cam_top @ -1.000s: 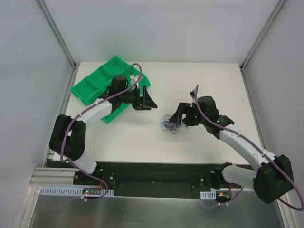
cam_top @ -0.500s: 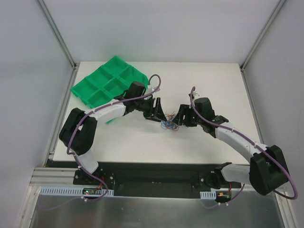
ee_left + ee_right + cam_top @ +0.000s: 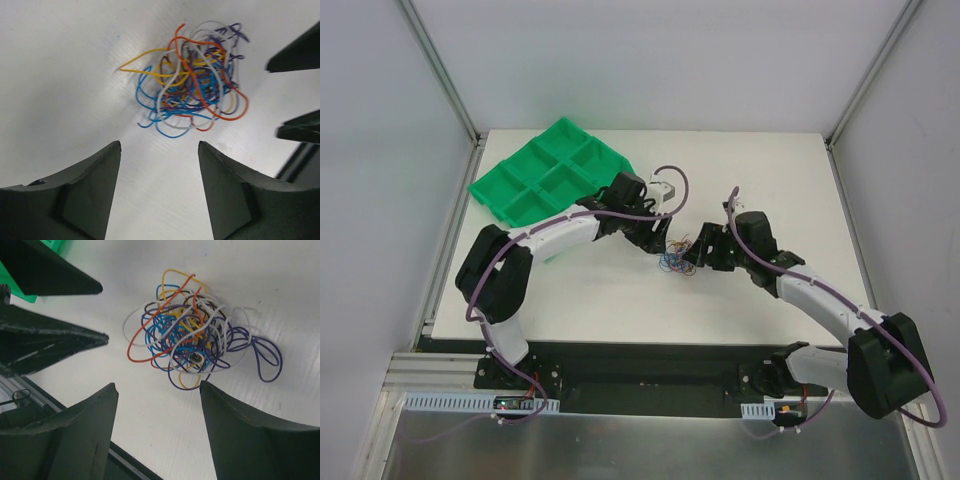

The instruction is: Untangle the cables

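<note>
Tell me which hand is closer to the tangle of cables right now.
Right. The right hand has one fingertip almost at the edge of the cables; the left hand sits opposite, with bare table between.

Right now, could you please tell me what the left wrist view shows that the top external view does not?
Only the left wrist view separates the cables into strands: a yellow loop pokes out one side, an orange one the other, and the left gripper stands open and empty. Only the top external view shows the green tray at the far left corner of the table and both whole arms. Both show the tangle lying on the table between the left gripper and the right gripper, held by neither.
</note>
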`<state>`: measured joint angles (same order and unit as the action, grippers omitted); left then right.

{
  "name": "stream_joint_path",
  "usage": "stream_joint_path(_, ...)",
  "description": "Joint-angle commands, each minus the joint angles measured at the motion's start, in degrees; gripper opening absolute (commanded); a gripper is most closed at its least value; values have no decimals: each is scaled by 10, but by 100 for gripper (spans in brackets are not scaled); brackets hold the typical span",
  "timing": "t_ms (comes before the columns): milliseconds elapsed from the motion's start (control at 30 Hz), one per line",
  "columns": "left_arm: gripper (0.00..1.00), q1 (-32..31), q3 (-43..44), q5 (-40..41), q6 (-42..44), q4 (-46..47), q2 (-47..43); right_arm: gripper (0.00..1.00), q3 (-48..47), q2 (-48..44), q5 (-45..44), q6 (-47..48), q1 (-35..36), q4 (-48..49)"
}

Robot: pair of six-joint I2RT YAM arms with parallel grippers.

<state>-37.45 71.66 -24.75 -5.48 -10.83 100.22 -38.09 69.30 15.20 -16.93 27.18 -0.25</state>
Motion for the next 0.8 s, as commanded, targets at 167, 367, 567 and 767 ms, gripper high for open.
stream_joint_path(167, 63, -37, -34, 77, 196, 93, 7, 71, 48, -73, 42, -14, -14, 32)
stream_joint_path(367, 58, -46, -25, 53, 201, 107, 32, 72, 62, -101, 40, -14, -18, 34)
stream_joint_path(567, 35, -62, -21, 41, 199, 133, 43, 72, 71, -104, 41, -24, -20, 42)
stream_joint_path(767, 0, -78, -34, 26, 202, 150, 18, 72, 78, -96, 40, -29, -20, 56)
